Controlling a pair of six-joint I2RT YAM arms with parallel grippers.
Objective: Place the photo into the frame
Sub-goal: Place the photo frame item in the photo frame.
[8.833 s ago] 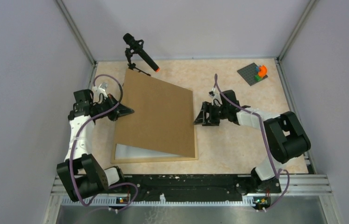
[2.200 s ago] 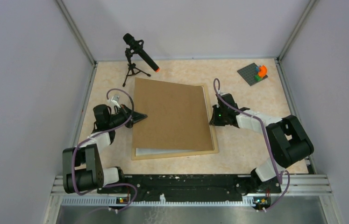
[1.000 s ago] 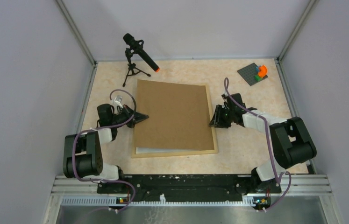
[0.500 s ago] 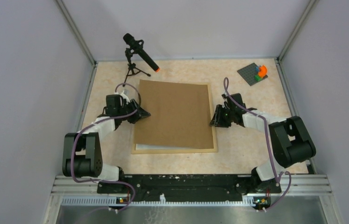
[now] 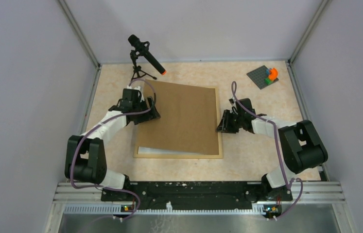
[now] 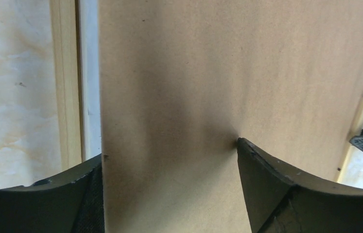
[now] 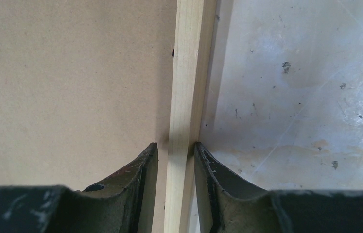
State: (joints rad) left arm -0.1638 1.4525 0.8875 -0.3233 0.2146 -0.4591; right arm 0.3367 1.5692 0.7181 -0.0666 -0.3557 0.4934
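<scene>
Left gripper (image 6: 169,150) had its fingers spread wide with nothing pinched: one finger at the left edge of the backing board (image 5: 181,116), the other resting on its brown face. Right gripper (image 7: 174,145) was clamped across the right rail of the frame (image 7: 189,58). Frame lay flat between the arms, long axis left-to-right. The photo wasn't visible, probably under the board inside the frame. A white strip (image 5: 160,151) showed along the board's left and near edges; photo sheet or mat, couldn't tell. Board sat slightly skewed to the near rail. It lay inboard of the left gripper, so squaring it looked like the left arm's job, with the right arm bracing.
</scene>
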